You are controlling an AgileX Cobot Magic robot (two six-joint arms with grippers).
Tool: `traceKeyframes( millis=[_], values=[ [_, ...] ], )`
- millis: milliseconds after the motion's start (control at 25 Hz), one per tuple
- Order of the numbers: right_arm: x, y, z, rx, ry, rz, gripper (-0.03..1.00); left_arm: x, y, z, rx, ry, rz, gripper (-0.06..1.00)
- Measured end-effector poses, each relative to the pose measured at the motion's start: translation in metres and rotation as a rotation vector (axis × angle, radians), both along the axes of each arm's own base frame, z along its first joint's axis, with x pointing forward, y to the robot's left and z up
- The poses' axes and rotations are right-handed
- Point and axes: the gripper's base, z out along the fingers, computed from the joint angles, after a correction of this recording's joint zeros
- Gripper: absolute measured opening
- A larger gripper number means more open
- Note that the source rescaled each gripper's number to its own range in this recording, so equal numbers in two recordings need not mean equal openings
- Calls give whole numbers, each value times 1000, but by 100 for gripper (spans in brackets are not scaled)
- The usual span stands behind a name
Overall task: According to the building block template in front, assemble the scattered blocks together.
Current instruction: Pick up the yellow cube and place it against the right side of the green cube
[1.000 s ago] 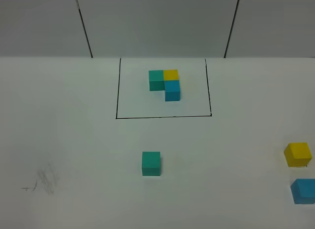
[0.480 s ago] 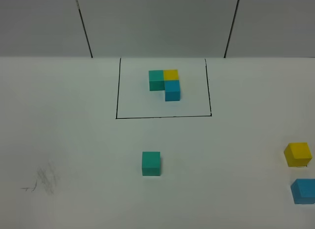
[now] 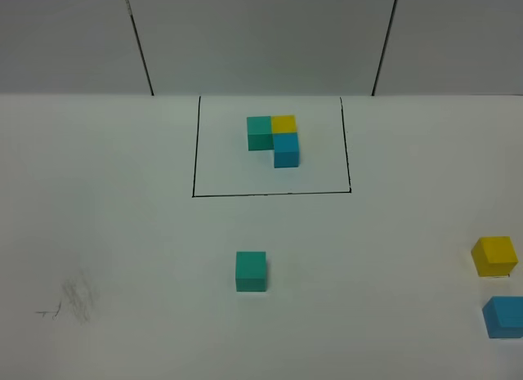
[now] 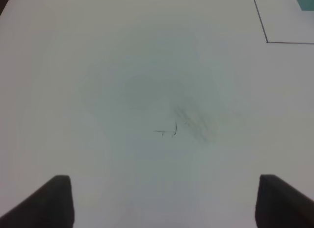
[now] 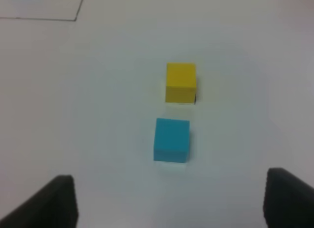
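The template (image 3: 274,138) is a teal, yellow and blue L of cubes inside a black drawn rectangle at the back centre. The loose teal-green cube (image 3: 251,271) sits in the middle of the table. The loose yellow cube (image 3: 494,256) and sky-blue cube (image 3: 504,316) sit at the right edge, also in the right wrist view, yellow (image 5: 180,82) and blue (image 5: 171,139). My right gripper (image 5: 169,201) is open, above and short of the blue cube. My left gripper (image 4: 164,201) is open and empty over bare table. Neither gripper shows in the exterior view.
Pencil smudges (image 3: 73,300) mark the white table at the left, also in the left wrist view (image 4: 189,122). A corner of the drawn rectangle (image 4: 266,41) shows in that view. Grey wall panels stand behind the table.
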Motion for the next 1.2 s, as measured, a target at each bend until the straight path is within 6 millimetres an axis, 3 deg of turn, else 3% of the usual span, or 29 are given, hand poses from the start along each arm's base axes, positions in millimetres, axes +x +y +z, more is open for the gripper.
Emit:
traceKeyframes(
  millis=[120,400,560,680,920,1200],
  values=[
    [46,0,9,-1,95,-3,60,0,0,0,0,0,0,64],
    [160,2,1,-33,413,26,60,0,0,0,0,0,0,64],
    [205,3,0,-38,542,44,60,0,0,0,0,0,0,64],
    [224,5,-8,-15,593,49,60,0,0,0,0,0,0,64],
    [243,6,-34,0,648,43,60,0,0,0,0,1,0,64],
    [266,5,-76,10,672,6,60,0,0,0,0,1,0,64]
  ],
)
